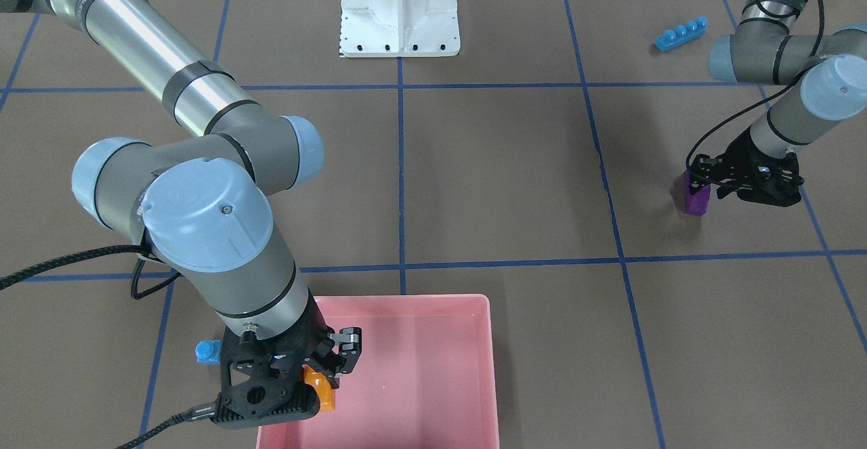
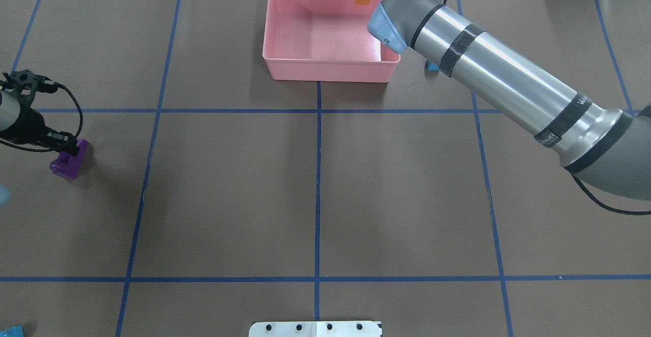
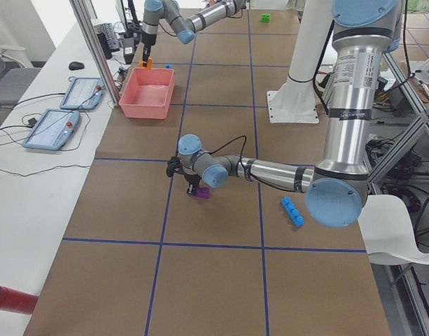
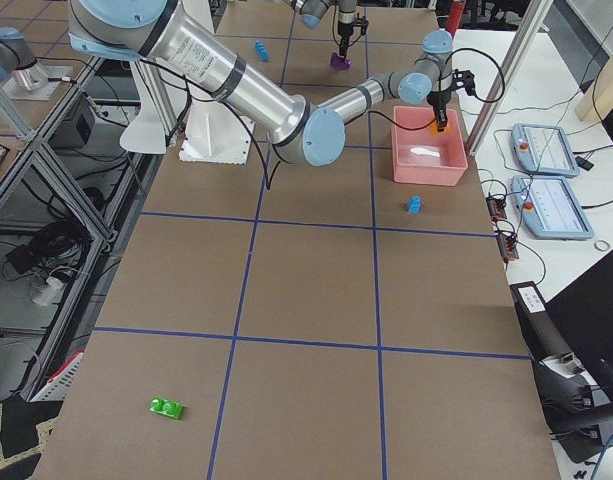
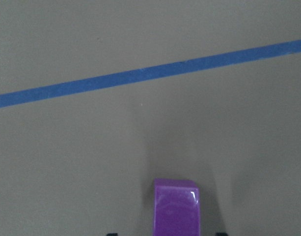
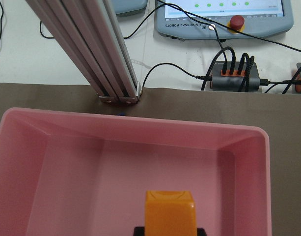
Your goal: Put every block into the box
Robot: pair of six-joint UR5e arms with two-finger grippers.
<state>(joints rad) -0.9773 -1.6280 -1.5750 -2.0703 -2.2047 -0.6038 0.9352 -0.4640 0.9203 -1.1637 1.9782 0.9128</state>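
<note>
Orange sloped block (image 1: 320,391) hangs clenched in the right hand (image 1: 317,372) over the pink box (image 1: 489,368), close to one wall, so a release here could clip the rim and hop out; the left hand (image 1: 699,183) stands spread around the purple block (image 1: 695,200) on the table (image 1: 501,178), where an off-centre squeeze may flick it aside. Brown paper (image 2: 229,189) gridded with blue tape (image 1: 401,164) covers the table, control tablets (image 6: 224,19) and cables (image 6: 179,69) beyond its edge.
</note>
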